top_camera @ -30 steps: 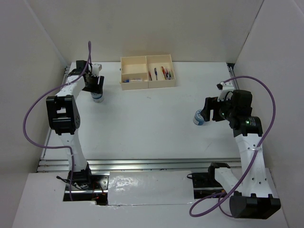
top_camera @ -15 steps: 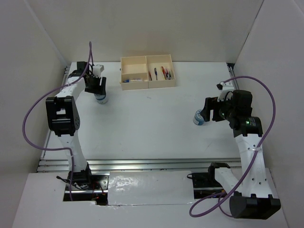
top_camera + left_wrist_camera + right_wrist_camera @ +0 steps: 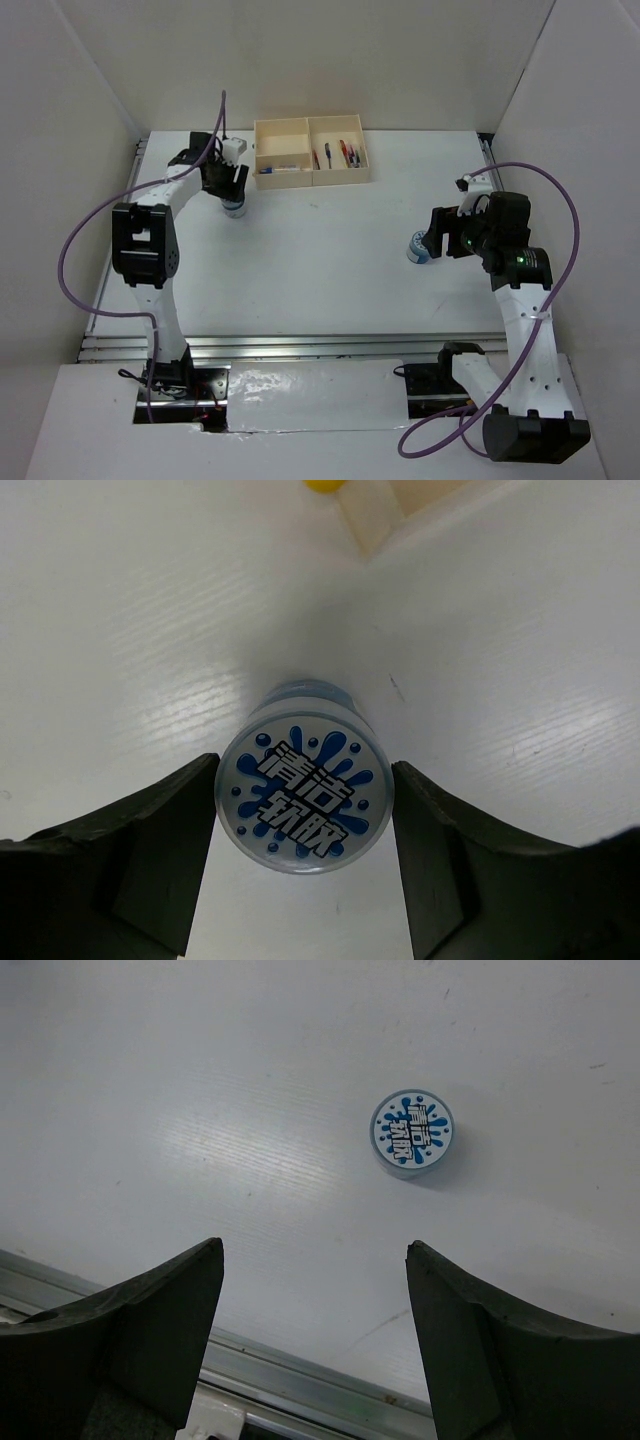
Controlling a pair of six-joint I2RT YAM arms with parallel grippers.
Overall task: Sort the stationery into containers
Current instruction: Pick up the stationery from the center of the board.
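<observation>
Over at the far left of the desk [image 3: 320, 260], my left end effector [image 3: 305, 772] is clamped on one blue-and-white cylinder [image 3: 305, 792]. A finger presses each side, and the printed cap faces the wrist camera, so its axis stands upright. What the coming move turns on is where the cream box [image 3: 340, 181] lies from it — just to the right and a little farther back, its near corner showing at the top of the wrist view. I judge a short carry that way would bring it over the left-hand compartments; the clear tube [image 3: 283, 170] lies in the nearer one, and the pens [image 3: 347, 152] in the right section. My right end effector [image 3: 313, 1250] hangs spread and empty. The second cylinder [image 3: 412, 1130] stands on the desk ahead of it, right of its centre line — well apart from the box.
</observation>
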